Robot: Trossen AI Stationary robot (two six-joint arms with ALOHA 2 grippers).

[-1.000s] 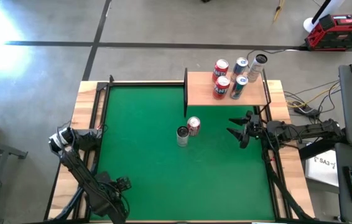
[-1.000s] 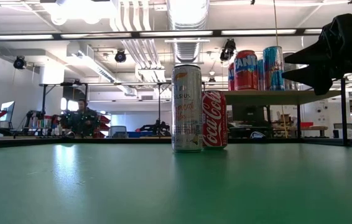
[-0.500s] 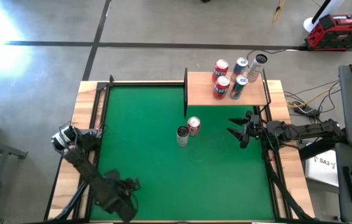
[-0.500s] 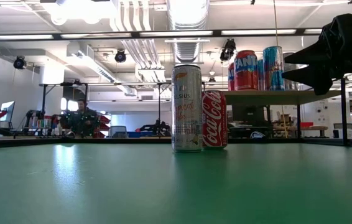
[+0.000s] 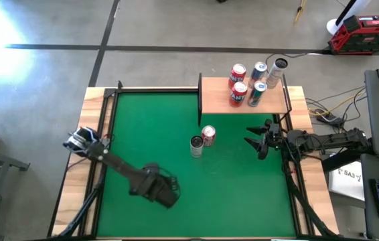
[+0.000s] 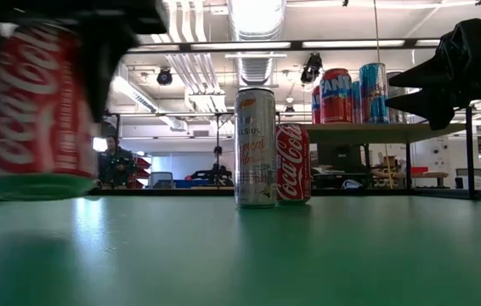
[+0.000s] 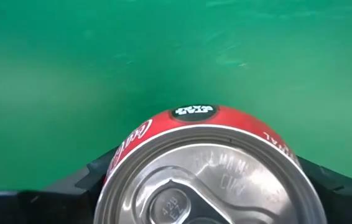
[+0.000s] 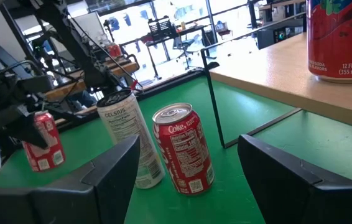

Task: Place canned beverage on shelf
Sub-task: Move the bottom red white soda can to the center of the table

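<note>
My left gripper point(image 5: 161, 193) hangs over the near left part of the green table, shut on a red Coca-Cola can point(image 6: 41, 102), which also shows in the left wrist view point(image 7: 207, 168). A silver can point(image 5: 196, 145) and a second red can point(image 5: 208, 135) stand upright side by side on the felt near the table's middle. The shelf point(image 5: 219, 107), a tan board at the far right, carries several upright cans point(image 5: 240, 94). My right gripper point(image 5: 248, 135) waits open and level at the right edge, pointing toward the two standing cans. My left gripper comes at the can from above, pointing down. One finger point(image 7: 95, 177) lies on each side of the can's wall just below its top rim point(image 7: 126, 152), pinching it between them. The can hangs upright, its base point(image 6: 41, 189) clear of the felt.
A thin dark frame post point(image 5: 199, 100) stands at the shelf's left edge, just beyond the two standing cans. Open green felt point(image 5: 236, 194) lies between the held can and the near right corner. Wooden borders point(image 5: 92, 114) run along the table's sides.
My left gripper has swung from the table's near left corner toward the middle, to the right and a little farther in, turning about its own axis as it went. The red can has travelled with it and has come into the low view at the left.
</note>
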